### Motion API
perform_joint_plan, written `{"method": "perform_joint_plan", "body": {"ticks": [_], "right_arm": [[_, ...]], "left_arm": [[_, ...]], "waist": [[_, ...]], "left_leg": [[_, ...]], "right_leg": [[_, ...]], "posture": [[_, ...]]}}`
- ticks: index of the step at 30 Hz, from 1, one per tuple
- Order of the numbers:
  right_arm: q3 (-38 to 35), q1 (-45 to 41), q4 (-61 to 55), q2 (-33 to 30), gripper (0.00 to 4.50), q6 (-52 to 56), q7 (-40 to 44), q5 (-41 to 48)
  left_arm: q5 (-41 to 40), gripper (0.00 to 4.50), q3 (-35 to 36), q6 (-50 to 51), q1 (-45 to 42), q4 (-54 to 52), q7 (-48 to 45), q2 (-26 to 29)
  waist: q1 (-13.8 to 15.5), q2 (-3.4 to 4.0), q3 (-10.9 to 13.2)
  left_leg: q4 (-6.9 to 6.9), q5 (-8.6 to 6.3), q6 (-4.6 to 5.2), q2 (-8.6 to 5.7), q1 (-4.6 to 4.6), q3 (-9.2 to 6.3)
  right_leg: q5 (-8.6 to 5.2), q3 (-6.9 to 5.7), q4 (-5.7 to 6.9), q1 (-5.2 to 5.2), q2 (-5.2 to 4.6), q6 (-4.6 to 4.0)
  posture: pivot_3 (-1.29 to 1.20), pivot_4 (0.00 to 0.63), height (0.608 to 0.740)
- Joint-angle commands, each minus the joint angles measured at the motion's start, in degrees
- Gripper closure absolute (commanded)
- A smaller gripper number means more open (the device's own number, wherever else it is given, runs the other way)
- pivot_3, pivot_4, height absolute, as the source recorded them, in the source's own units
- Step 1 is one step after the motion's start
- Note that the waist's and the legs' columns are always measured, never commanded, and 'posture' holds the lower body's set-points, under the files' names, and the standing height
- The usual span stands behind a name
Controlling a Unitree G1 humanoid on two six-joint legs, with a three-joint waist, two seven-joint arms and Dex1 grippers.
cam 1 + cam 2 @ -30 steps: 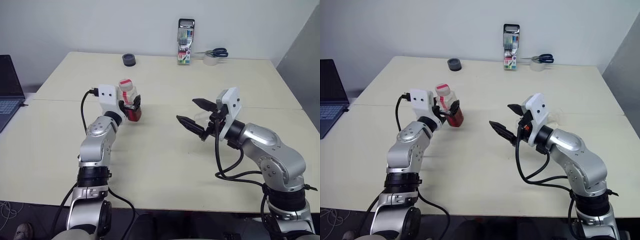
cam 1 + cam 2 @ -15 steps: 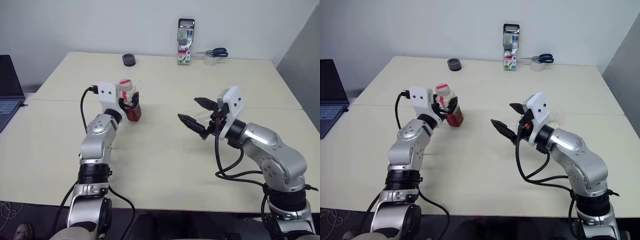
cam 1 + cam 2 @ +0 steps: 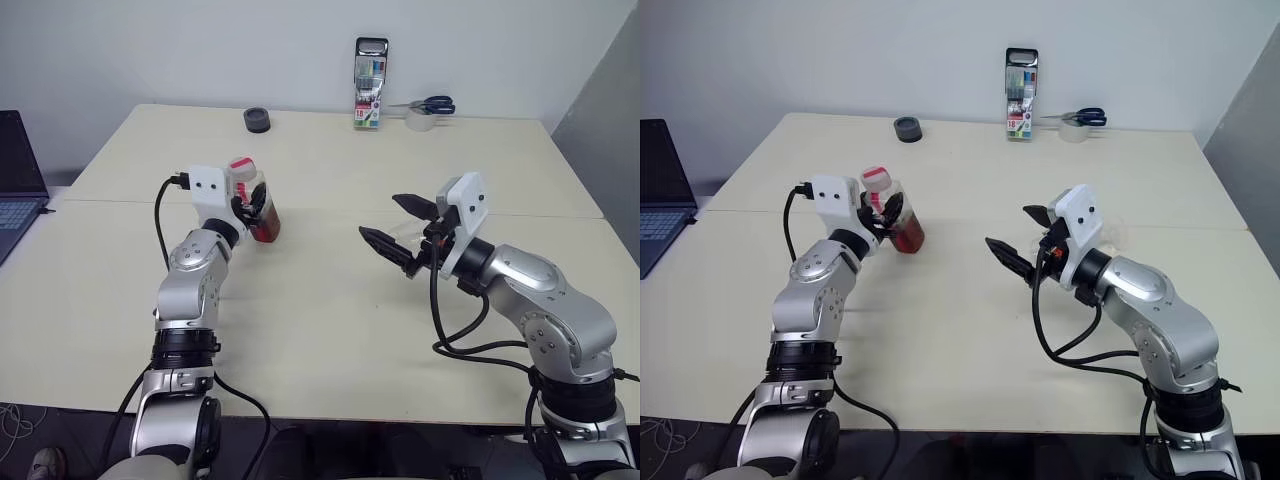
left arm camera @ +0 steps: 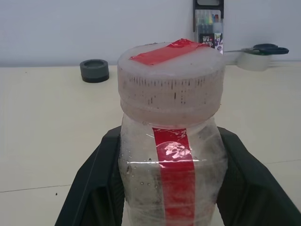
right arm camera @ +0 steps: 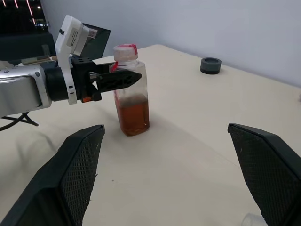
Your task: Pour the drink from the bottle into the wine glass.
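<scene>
Left gripper [image 3: 251,205] clamped on bottle [image 5: 131,99], which stood upright on table [image 3: 320,330] (amber drink [image 5: 135,117] in lower half). Right gripper [image 3: 397,228] hung released, well apart, to bottle's right.

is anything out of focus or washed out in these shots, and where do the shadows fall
Left wrist view: the bottle is so close that the table behind looks soft, while its cap is sharper. Right wrist view: the right gripper's fingers are large and slightly soft; the bottle casts a faint shadow on the table. Eye views: even, diffuse light, with a soft shadow under the right gripper.
</scene>
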Motion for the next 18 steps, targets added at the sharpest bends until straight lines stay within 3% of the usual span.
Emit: {"method": "perform_joint_plan", "body": {"ticks": [1,9,18], "right_arm": [[-0.93,-0.37,-0.61,0.06,0.00,-1.59,-0.49,-0.47],[-1.53,-1.05,-0.74,-0.19,0.00,-0.72,-1.37,-0.63],[-2.13,-5.90,-2.93,1.51,0.00,5.61,-5.28,2.25]], "left_arm": [[1.33,2.44,-0.27,-0.83,-0.54,-0.40,-0.02,1.04],[2.00,2.44,-2.83,4.13,-2.20,-2.06,-2.07,2.99],[-6.81,2.44,-8.39,16.38,-6.15,-13.41,-17.09,4.44]], "waist": [[0.00,0.00,0.00],[-0.04,0.00,0.00],[0.10,0.01,0.01]], "left_leg": [[0.00,0.00,0.00,0.00,0.00,0.00],[0.00,0.00,0.00,0.00,0.04,0.02],[0.01,0.01,-0.01,-0.01,-0.08,0.00]], "right_leg": [[0.00,0.00,0.00,0.00,0.00,0.00],[0.00,0.01,0.04,0.00,0.00,0.00],[0.00,-0.01,-0.03,-0.05,-0.01,0.00]], "posture": [[0.00,0.150,0.740],[0.00,0.150,0.740],[0.00,0.150,0.740]]}}
